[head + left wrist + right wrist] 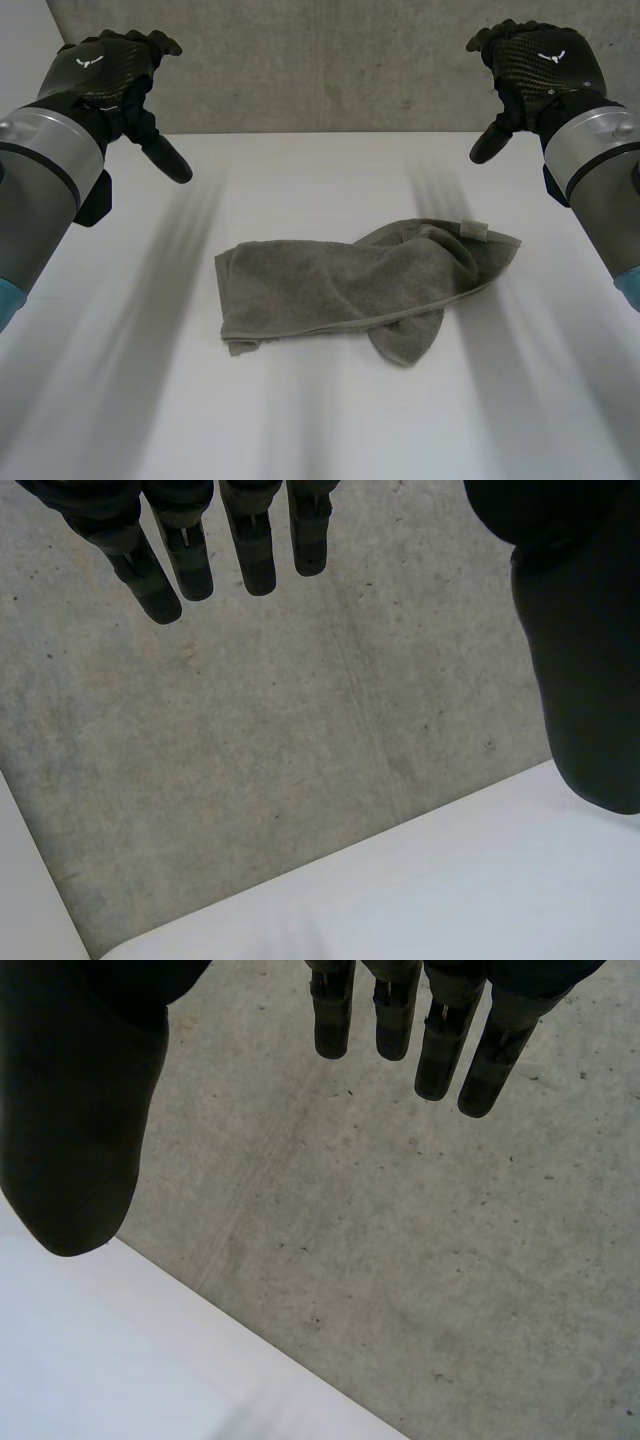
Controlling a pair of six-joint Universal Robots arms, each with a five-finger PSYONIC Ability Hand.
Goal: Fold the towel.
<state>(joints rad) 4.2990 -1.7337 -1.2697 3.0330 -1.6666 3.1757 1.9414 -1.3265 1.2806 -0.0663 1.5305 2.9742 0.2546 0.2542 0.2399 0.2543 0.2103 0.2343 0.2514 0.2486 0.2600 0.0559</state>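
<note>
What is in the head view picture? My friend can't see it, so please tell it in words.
A rumpled grey terry towel lies bunched in the middle of a white table, with nothing touching it. The robot's black left hand and black right hand hover open at either side, well apart from the towel, before a grey concrete wall.

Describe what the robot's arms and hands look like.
The left hand and right hand are black with a woven sheen and a small white winged mark on the back. Their fingers are slim dark rods, the thumbs thick and rounded. The left arm and right arm are smooth grey cylinders with black bands and light-blue caps.
</note>
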